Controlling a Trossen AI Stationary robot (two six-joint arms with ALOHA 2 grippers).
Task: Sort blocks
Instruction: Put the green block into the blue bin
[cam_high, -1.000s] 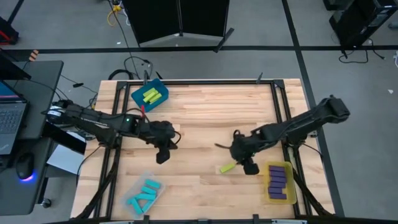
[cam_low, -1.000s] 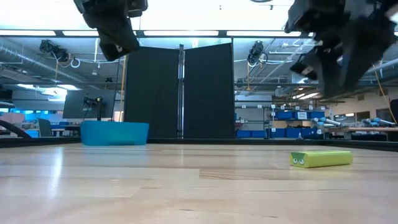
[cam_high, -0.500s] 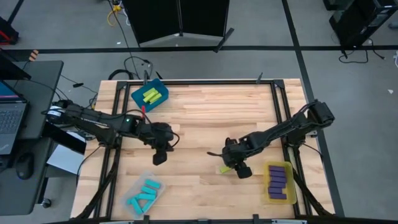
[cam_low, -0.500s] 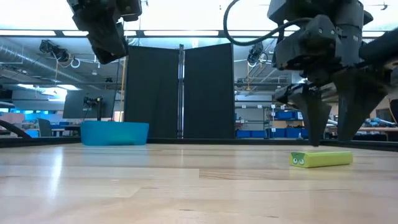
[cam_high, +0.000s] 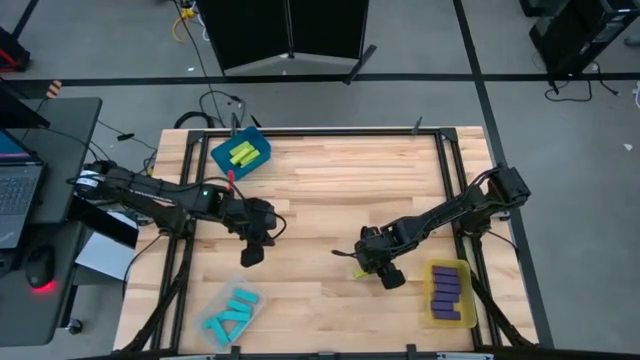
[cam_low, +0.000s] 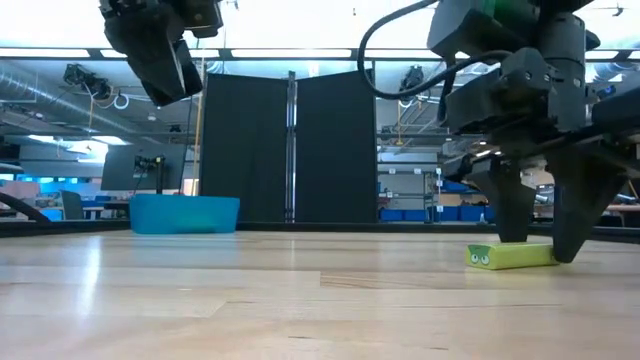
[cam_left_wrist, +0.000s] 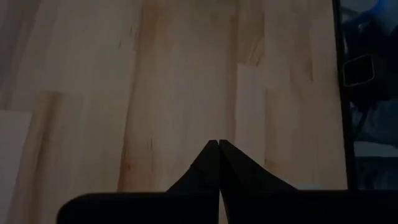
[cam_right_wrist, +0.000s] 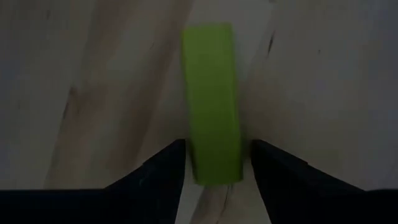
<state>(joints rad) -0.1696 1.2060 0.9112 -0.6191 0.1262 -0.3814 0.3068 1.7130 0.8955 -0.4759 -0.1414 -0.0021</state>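
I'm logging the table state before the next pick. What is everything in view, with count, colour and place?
lime block on the table: one, lime green, lying flat on the wood, between the right hand's fingers
lime blocks in the blue bin: a few, lime green, exact count unclear
blue bin: one, blue, far left corner of the table
cyan blocks: several, cyan, in the clear bin
clear bin: one, clear, near left
purple blocks: a stack, purple, in the yellow bin
yellow bin: one, yellow, near right
table: one, light wood
left hand: shut, empty, above the table's left middle
right hand: open, lowered around the loose lime block
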